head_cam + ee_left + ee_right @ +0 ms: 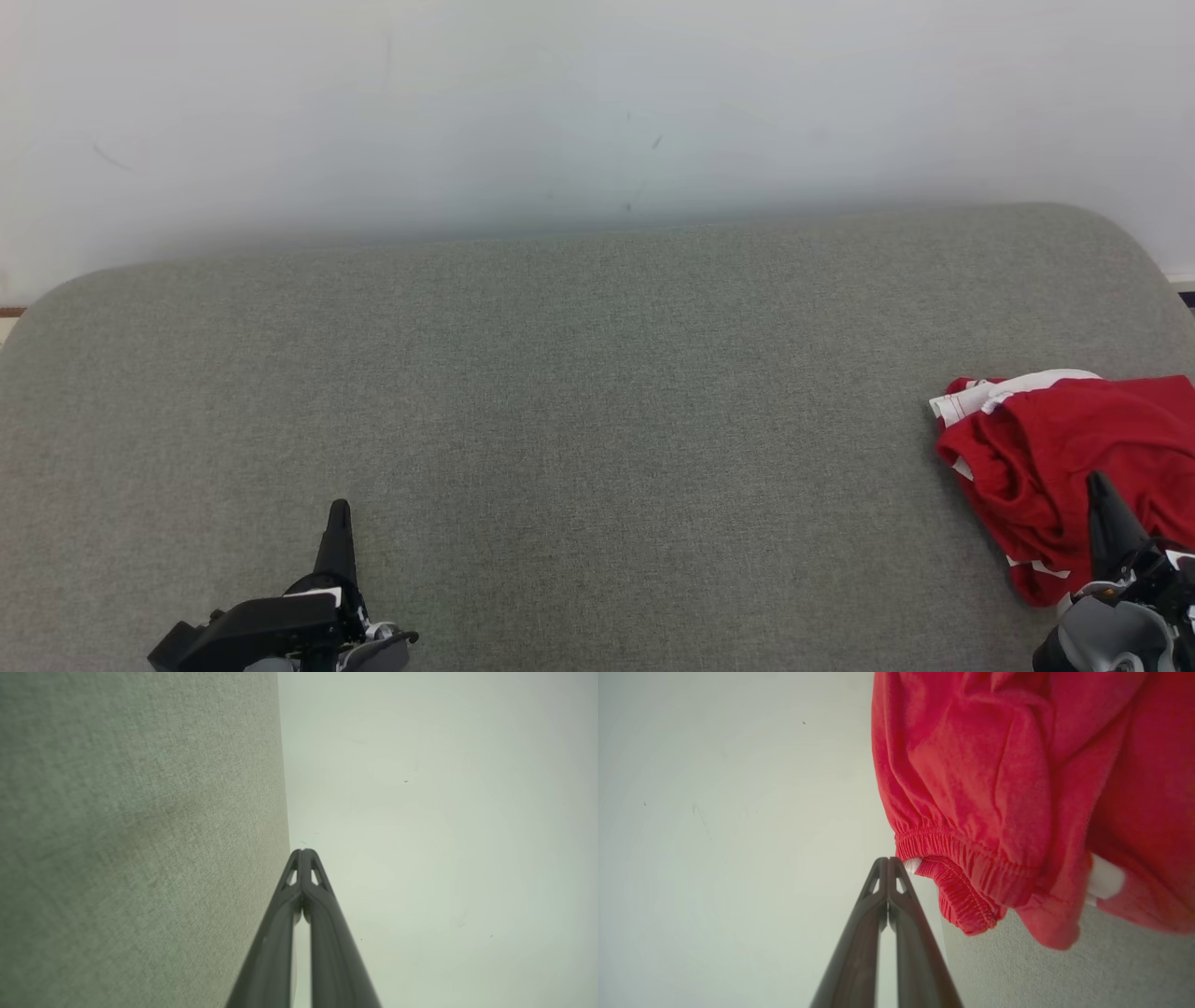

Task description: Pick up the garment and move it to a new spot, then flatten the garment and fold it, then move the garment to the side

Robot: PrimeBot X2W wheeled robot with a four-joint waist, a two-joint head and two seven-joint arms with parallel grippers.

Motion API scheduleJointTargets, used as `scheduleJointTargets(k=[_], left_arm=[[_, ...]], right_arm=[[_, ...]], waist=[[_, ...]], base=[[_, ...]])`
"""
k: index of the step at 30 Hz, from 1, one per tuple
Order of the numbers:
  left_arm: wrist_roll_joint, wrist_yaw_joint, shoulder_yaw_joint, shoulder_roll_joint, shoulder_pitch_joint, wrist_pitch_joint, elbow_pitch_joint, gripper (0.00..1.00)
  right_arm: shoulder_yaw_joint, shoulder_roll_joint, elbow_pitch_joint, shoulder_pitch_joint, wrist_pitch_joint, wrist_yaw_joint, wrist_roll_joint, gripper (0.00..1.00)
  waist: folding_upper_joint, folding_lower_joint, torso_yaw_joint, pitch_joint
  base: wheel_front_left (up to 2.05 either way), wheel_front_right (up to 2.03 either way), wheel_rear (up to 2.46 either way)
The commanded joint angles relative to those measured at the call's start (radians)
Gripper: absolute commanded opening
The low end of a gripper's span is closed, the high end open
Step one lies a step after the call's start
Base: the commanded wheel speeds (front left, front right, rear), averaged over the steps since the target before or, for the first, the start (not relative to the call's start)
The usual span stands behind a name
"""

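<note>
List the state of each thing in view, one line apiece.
garment: crumpled in a heap, unfolded, lying at the right end of the grey cushion, not held.
left gripper: shut, empty.
right gripper: shut, empty, at the garment's edge.

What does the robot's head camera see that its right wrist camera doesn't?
The head view adds the left hand, shut, at the lower left over the wide grey cushion, well apart from the clothes. The right wrist view adds the gathered elastic edge of the red garment, seen close up near the fingertips. Both share the crumpled red garment, the shut right hand, the grey cushion and the pale wall.
</note>
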Motion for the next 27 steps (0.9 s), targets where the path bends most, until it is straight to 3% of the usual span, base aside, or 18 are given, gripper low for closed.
scheduleJointTargets(k=[1,27], left_arm=[[-0.008,-0.005,-0.001,0.000,-0.005,0.005,0.004,0.00],[-0.008,-0.005,-0.001,0.000,-0.005,0.005,0.004,0.00]], right_arm=[[0.000,0.003,0.002,-0.005,0.004,0.000,-0.003,0.00],[-0.003,0.005,0.002,-0.005,0.006,0.000,-0.006,0.00]], waist=[[-0.0001,0.0000,0.000,0.000],[-0.0001,0.0000,0.000,0.000]], base=[[0.00,0.00,0.00],[0.00,0.00,0.00]])
